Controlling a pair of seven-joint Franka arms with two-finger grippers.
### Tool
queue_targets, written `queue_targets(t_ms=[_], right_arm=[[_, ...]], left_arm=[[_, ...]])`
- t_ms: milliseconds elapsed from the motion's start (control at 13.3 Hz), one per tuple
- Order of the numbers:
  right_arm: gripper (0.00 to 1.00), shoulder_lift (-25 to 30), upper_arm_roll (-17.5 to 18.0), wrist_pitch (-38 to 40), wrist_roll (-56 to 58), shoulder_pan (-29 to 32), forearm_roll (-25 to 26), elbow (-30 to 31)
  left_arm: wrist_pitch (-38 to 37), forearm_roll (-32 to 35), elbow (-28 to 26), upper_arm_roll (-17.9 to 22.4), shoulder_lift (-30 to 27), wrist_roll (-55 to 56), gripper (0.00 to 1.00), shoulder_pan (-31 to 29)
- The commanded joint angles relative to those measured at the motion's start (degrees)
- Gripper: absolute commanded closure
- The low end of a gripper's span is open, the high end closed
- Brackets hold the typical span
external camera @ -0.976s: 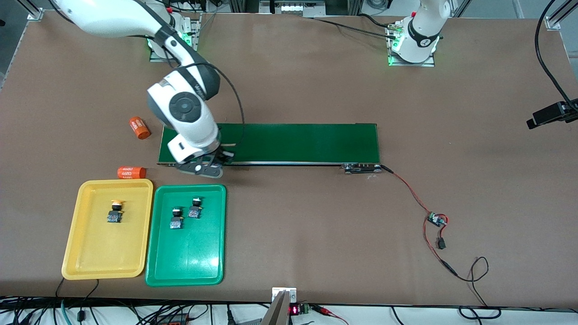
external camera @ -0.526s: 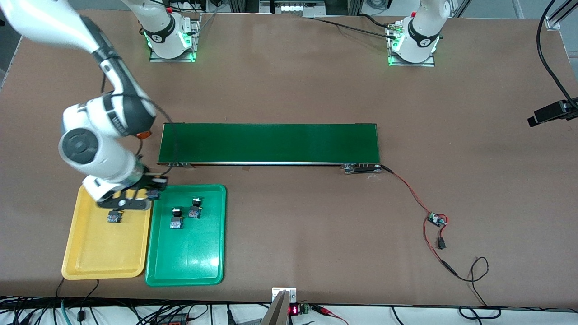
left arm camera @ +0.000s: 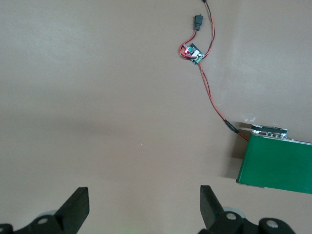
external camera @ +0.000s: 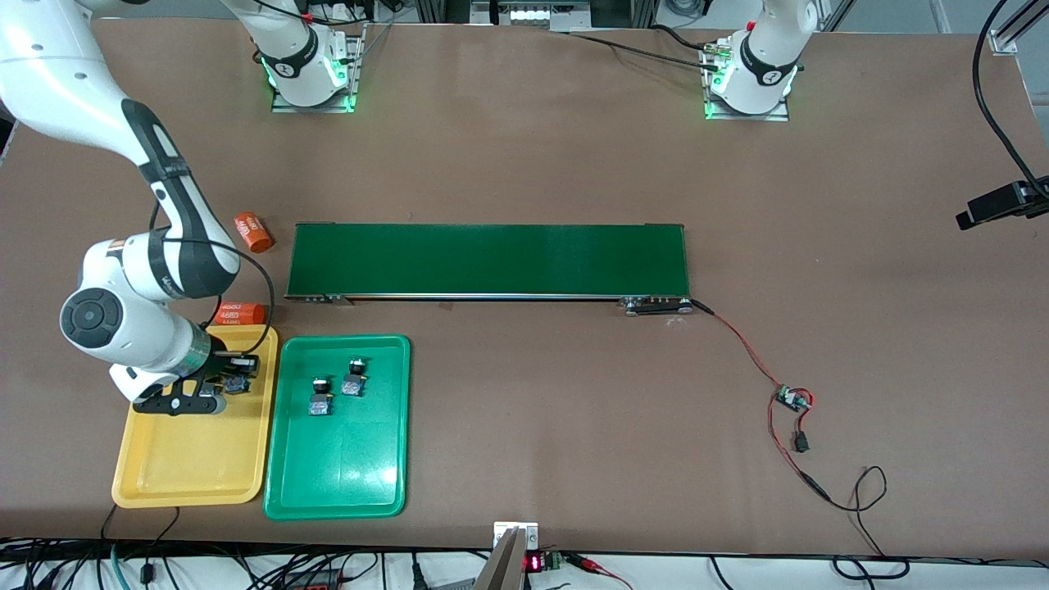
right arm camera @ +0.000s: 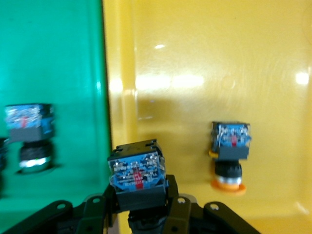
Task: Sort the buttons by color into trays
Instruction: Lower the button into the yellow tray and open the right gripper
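Observation:
My right gripper [external camera: 232, 382] is shut on a button [right arm camera: 136, 170] with a dark blue blocky base and holds it low over the yellow tray [external camera: 192, 479], near the edge beside the green tray [external camera: 344, 467]. Its cap is hidden between the fingers. A button with a yellow-orange cap [right arm camera: 230, 151] lies in the yellow tray [right arm camera: 195, 48]; the gripper hides it in the front view. Two green-capped buttons [external camera: 320, 397] [external camera: 354, 378] lie in the green tray. My left gripper [left arm camera: 144, 195] is open and empty, high over bare table at the left arm's end.
The long dark-green conveyor belt [external camera: 492, 260] lies across the middle, farther from the camera than the trays. Two orange cylinders [external camera: 252, 232] [external camera: 239, 312] lie by its end near the yellow tray. Red wires and a small circuit board [external camera: 793, 398] lie at the left arm's end.
My right arm swung from the conveyor's end to over the yellow tray, carrying the button, and came lower. The buttons in the trays have not moved.

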State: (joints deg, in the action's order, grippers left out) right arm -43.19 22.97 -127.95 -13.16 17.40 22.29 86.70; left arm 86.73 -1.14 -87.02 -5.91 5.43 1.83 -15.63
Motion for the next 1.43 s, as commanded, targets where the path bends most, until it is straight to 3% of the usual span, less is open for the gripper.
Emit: queue_targets(t_ms=[0, 225, 376, 526, 601, 676, 826, 1127, 1352], right_arm=[[0.93, -2.16, -1.17, -1.60, 2.34, 0.18, -0.05, -1.71], [0.90, -2.33, -1.35, -1.69, 2.70, 0.18, -0.05, -1.71], [0.79, -2.77, -1.35, -1.69, 2.61, 0.27, -0.05, -1.71], [0.33, -3.04, -1.44, -1.78, 2.53, 0.18, -0.14, -1.88], [0.19, -2.95, -1.35, -2.04, 2.26, 0.18, -0.14, -1.88], [0.17, -3.04, -1.35, -2.04, 2.17, 0.27, -0.23, -1.88], [0.00, -2.95, -1.35, -2.04, 2.08, 0.18, -0.31, -1.88], [0.00, -1.20, -0.91, -1.34, 2.17, 0.27, -0.93, -1.88], [0.00, 4.41, -0.12, 6.27, 2.26, -0.08, -2.93, -2.49]], left_arm=[[-0.68, 0.79, 0.19, -0.68, -0.86, -0.51, 0.00, -0.20], [-0.68, 0.79, 0.19, -0.68, -0.78, -0.51, 0.00, -0.19], [-0.68, 0.79, 0.19, -0.68, -0.86, -0.51, 0.00, -0.11], [-0.68, 0.79, 0.19, -0.77, -0.86, -0.51, 0.00, -0.02], [-0.68, 0.79, 0.19, -0.77, -0.86, -0.51, 0.00, -0.02], [-0.68, 0.79, 0.10, -0.68, -0.86, -0.51, 0.00, -0.02], [-0.68, 0.79, -0.08, -0.59, -0.77, -0.51, 0.00, -0.11], [-0.51, 0.79, 0.01, -0.68, -0.77, -0.51, 0.00, -0.11], [-0.42, 0.88, 0.10, -1.47, -0.86, -0.51, 0.00, 0.25]])
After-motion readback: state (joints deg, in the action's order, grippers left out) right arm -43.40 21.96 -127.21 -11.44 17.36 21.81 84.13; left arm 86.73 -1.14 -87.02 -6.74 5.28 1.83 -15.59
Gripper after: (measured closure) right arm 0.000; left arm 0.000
